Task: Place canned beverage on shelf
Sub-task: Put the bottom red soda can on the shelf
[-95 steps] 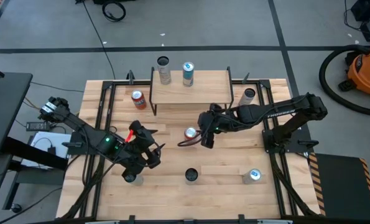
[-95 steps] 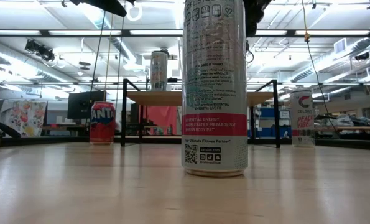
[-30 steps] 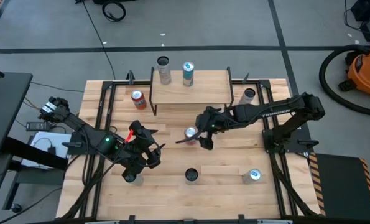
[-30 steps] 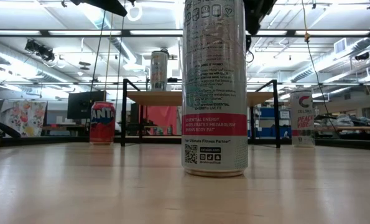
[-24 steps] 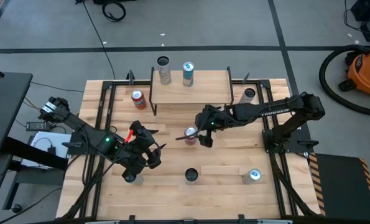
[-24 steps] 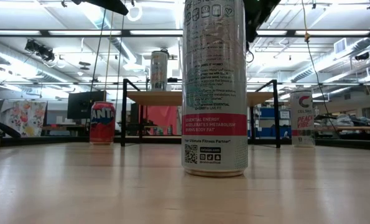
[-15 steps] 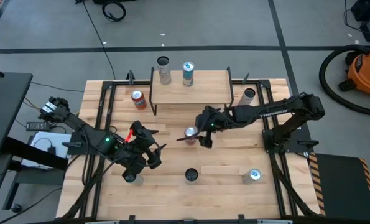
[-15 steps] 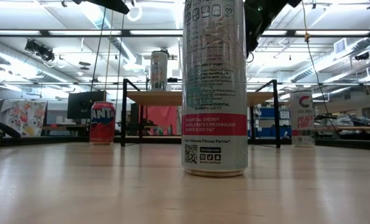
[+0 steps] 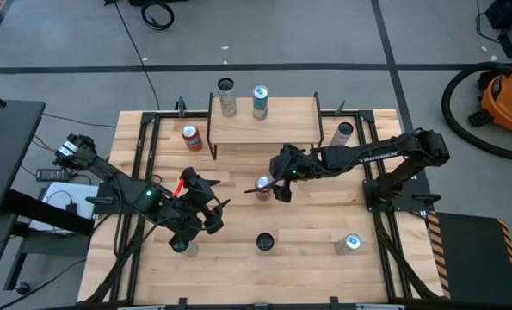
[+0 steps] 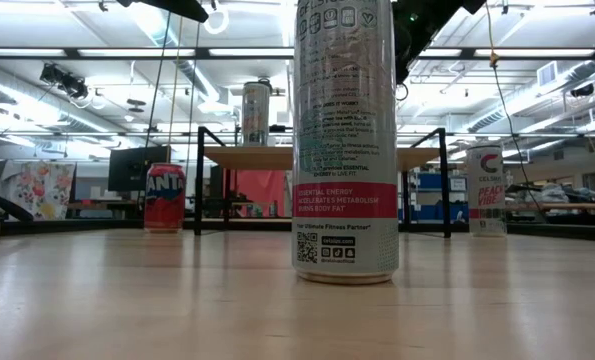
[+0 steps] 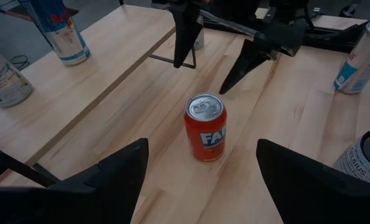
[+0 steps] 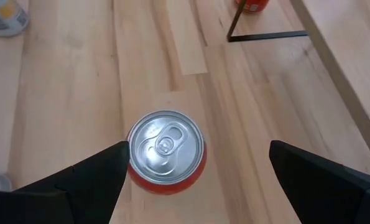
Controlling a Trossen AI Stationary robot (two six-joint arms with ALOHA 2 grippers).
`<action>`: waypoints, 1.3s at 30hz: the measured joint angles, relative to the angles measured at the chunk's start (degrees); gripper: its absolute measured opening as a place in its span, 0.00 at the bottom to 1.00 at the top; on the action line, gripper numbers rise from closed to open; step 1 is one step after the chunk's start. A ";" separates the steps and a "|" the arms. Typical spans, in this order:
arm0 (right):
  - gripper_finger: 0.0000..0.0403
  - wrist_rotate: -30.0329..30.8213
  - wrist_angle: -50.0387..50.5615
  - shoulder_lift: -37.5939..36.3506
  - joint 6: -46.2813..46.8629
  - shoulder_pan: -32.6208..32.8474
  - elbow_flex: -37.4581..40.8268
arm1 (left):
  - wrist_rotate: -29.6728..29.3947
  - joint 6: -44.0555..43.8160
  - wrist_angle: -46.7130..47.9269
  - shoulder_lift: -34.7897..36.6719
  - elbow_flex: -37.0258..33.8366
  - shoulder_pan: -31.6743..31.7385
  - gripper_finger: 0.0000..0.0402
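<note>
A red can [image 9: 263, 184] stands upright on the table in front of the shelf [image 9: 281, 127]; the right wrist view shows its silver top [image 12: 166, 144]. My right gripper [image 9: 271, 191] hangs open just above it, one finger [image 12: 85, 177] on either side, apart from it. The shelf, a light-wood board on black legs, bears two cans [image 9: 227, 103] [image 9: 260, 102]. My left gripper [image 9: 207, 215] waits open at the near left, pointing toward the same red can [image 11: 205, 127].
Another red can [image 9: 191, 138] stands left of the shelf and a pale one [image 9: 344, 131] right of it. Three more cans [image 9: 181, 247] [image 9: 265, 244] [image 9: 352, 243] line the near side. The shelf's right half is bare.
My right gripper has sunk a little toward the red can and tipped slightly, its fingers still spread. The can has kept its place.
</note>
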State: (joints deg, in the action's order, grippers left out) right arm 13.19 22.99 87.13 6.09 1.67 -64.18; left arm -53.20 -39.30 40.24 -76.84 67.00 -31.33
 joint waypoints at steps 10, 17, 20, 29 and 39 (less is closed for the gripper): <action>0.98 1.23 -0.54 1.33 1.75 -0.69 0.00 | -0.01 0.01 0.01 0.00 0.00 0.02 0.77; 0.98 1.20 -1.52 5.01 3.27 -0.70 0.00 | 0.12 -0.01 -0.25 0.00 0.00 0.00 0.77; 0.98 1.54 -2.04 5.51 3.43 -0.68 -0.09 | 0.14 -0.01 -0.23 0.00 0.00 0.00 0.77; 0.98 -2.90 -4.32 5.25 1.33 -0.59 0.02 | 0.13 -0.01 -0.25 0.00 0.00 0.00 0.77; 0.98 -6.87 -5.12 5.46 -0.67 -0.59 0.02 | 0.14 0.00 -0.25 0.00 0.00 0.00 0.77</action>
State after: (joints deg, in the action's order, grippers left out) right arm 6.32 17.87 92.60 5.42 1.08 -64.16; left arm -53.06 -39.30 39.99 -76.84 67.00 -31.33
